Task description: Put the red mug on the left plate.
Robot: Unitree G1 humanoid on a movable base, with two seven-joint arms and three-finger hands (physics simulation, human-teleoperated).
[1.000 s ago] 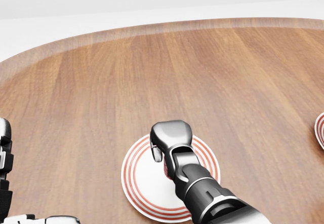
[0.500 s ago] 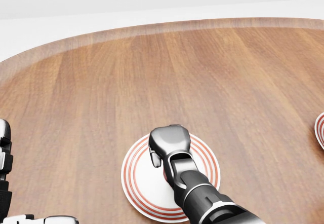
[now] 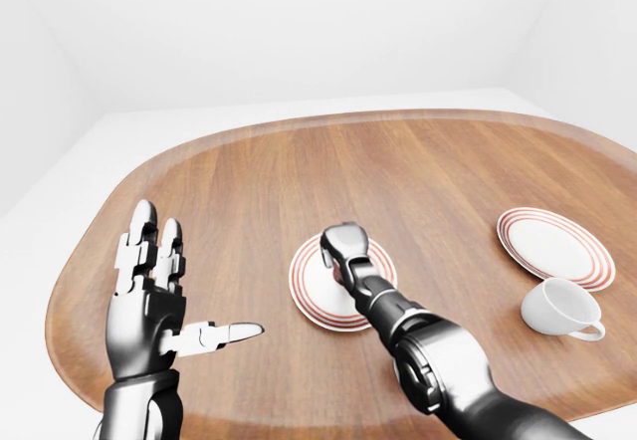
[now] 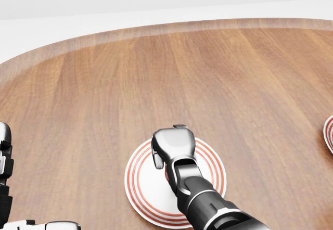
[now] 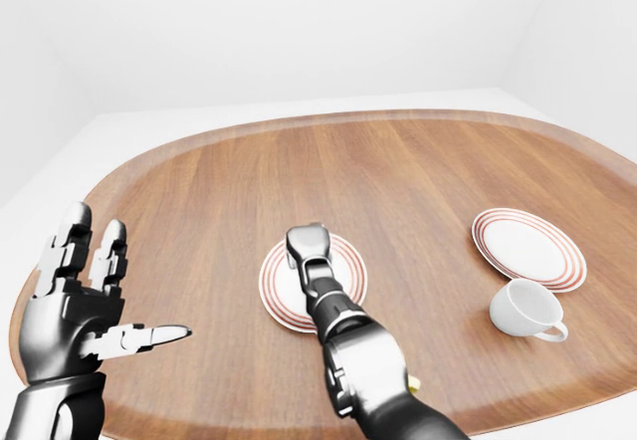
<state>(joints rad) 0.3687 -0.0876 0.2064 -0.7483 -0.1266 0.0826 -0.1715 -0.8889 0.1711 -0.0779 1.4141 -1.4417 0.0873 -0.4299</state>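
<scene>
Over the left plate [image 3: 315, 291] on the wooden worktop [image 3: 418, 171], the right hand [image 4: 173, 148] is curled, with red glimpsed beneath; its grip cannot be told. Well apart, the left hand [image 3: 149, 296] is held spread.

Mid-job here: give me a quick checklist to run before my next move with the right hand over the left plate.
1. Right hand over the left plate: ok.
2. Red mug in the grasp: cannot tell; only a sliver of red shows under the hand.
3. Mug resting on the plate: cannot tell, the hand hides the contact.
4. Left hand clear of the plate: ok, open and raised at the left of the left-eye view.
5. White mug and right plate out of the way: ok, far right on the table.
6. Right fingers open or closed: cannot tell.
</scene>
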